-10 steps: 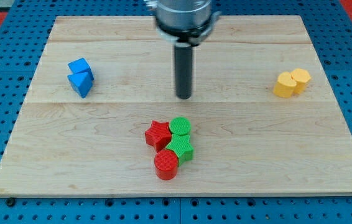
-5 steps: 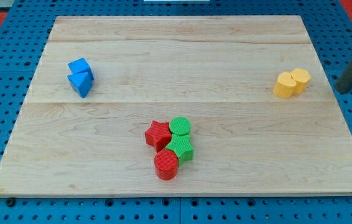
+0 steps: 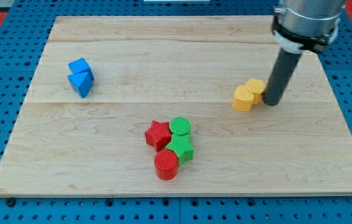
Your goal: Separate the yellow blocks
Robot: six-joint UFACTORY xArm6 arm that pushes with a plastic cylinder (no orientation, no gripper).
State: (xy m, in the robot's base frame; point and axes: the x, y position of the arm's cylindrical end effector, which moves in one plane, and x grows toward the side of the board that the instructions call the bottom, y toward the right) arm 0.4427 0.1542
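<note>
Here the rod's tip (image 3: 271,102) rests on the wooden counter (image 3: 132,56) and touches the right-hand side of the yellow hexagon (image 3: 256,88). This arm carries no fingers, only the straight dark rod, so nothing is spread, pressed together or pinched.

The yellow hexagon serves as the landmark. The other yellow block (image 3: 244,99), heart-shaped, sits just to its lower left and touches it, so the two yellow pieces form one pair. The arm's grey collar (image 3: 305,25) rises above and to the right of the hexagon, at the view's top edge.

Well to the lower left of the hexagon lies a tight cluster: a red star (image 3: 158,134), a green cylinder (image 3: 180,126) touching the star's right side, a green block (image 3: 181,149) of unclear shape below that, and a red cylinder (image 3: 166,165) lowest of all.

Far to the left of the yellow hexagon, at about the same height in the view, a blue cube (image 3: 79,66) and a blue wedge (image 3: 81,83) sit together, touching.
</note>
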